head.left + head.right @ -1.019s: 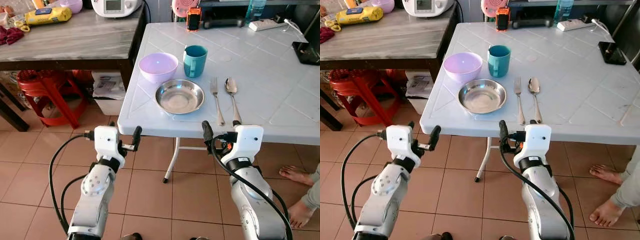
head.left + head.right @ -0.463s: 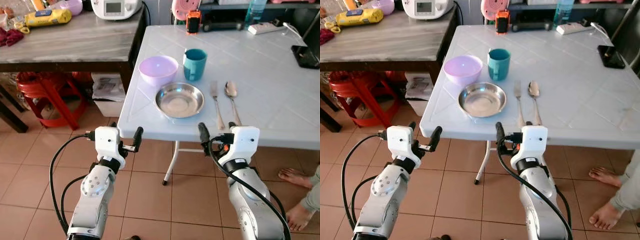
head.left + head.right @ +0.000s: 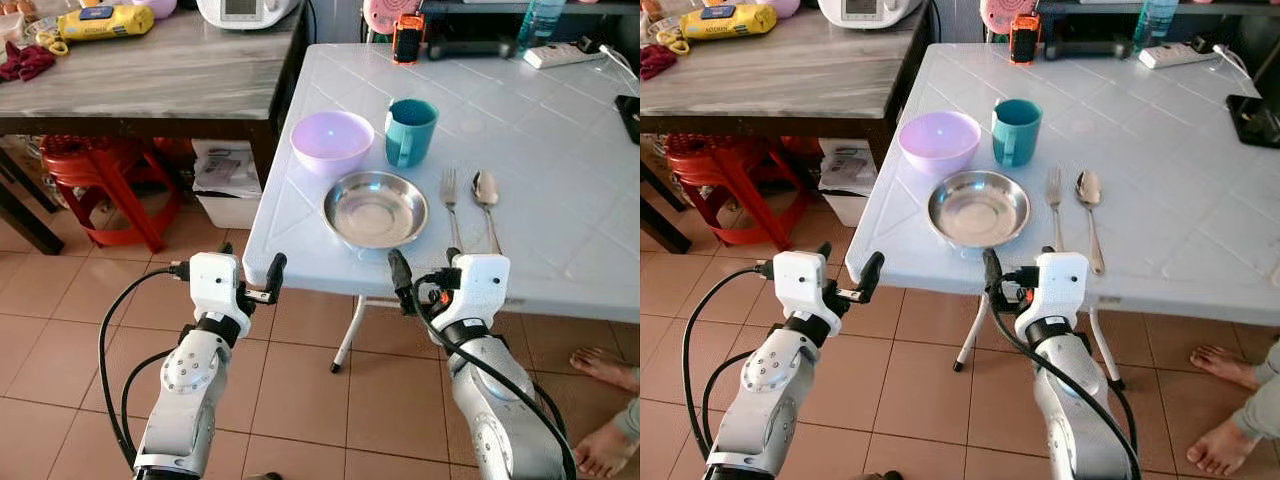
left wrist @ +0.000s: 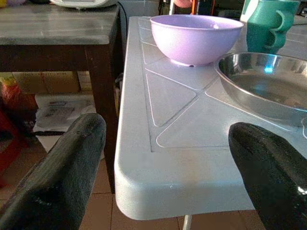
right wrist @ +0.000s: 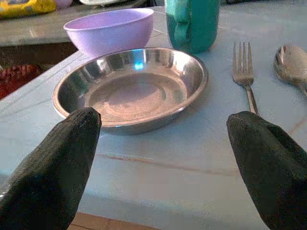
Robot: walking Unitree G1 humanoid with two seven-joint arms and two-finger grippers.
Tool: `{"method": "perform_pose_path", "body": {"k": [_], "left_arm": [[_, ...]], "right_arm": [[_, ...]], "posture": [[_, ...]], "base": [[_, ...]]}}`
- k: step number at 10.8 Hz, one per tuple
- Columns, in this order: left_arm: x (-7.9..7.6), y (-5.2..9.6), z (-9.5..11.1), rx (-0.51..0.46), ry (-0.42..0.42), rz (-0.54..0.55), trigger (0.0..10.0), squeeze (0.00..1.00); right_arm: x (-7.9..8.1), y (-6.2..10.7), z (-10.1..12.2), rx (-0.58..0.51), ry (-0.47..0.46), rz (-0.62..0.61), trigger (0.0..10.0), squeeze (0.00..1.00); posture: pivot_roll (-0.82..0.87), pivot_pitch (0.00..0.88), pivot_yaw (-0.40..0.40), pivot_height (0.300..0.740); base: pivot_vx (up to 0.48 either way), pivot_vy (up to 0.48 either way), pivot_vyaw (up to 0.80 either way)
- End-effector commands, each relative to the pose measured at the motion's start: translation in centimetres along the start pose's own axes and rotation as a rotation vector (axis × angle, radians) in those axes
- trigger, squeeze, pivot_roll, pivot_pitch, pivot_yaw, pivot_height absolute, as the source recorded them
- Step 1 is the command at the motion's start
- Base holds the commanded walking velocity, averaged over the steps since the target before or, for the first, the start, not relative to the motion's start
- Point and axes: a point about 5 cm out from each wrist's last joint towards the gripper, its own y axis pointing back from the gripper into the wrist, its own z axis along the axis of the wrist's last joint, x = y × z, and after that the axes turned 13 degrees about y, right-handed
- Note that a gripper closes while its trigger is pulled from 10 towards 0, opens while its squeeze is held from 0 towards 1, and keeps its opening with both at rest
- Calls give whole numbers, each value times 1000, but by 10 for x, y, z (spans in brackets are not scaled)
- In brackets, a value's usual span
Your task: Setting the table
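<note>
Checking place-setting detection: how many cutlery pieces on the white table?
2: a fork right of the steel plate, and a spoon right beside the fork, both near the table's front edge.

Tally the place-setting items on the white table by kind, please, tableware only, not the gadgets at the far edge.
Bowls: 1, the lilac bowl
Mugs: 1, the teal mug
Plates: 1, the steel plate
Forks: 1, the fork
Spoons: 1, the spoon
Total: 5, all on the white table

Both arms reach forward, left tool (image 3: 247, 279) and right tool (image 3: 425, 283) level, fingers spread wide.
</note>
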Motion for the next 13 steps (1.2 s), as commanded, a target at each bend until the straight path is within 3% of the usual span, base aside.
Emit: {"method": "perform_pose_path", "body": {"k": [1,5,10,13], "left_arm": [[2,2,2,2,-10,-5,10000,0],[0,1,0,11,-7,-12,10000,0],[2,4,-2,18,-11,-10,10000,0],[3,5,-3,22,-11,-10,10000,0]], "right_arm": [[4,-1,4,-28,21,16,10000,0],[1,-2,7,-58,4,6,10000,0],[-13,11,5,-59,-106,-74,10000,0],[-20,25,-4,-32,-49,-121,10000,0]], "posture": [[-31,126,75,740],[-37,127,78,740],[-44,127,75,740],[-56,129,82,740]], "base": [[274,0,0],[293,0,0],[311,0,0],[351,0,0]]}}
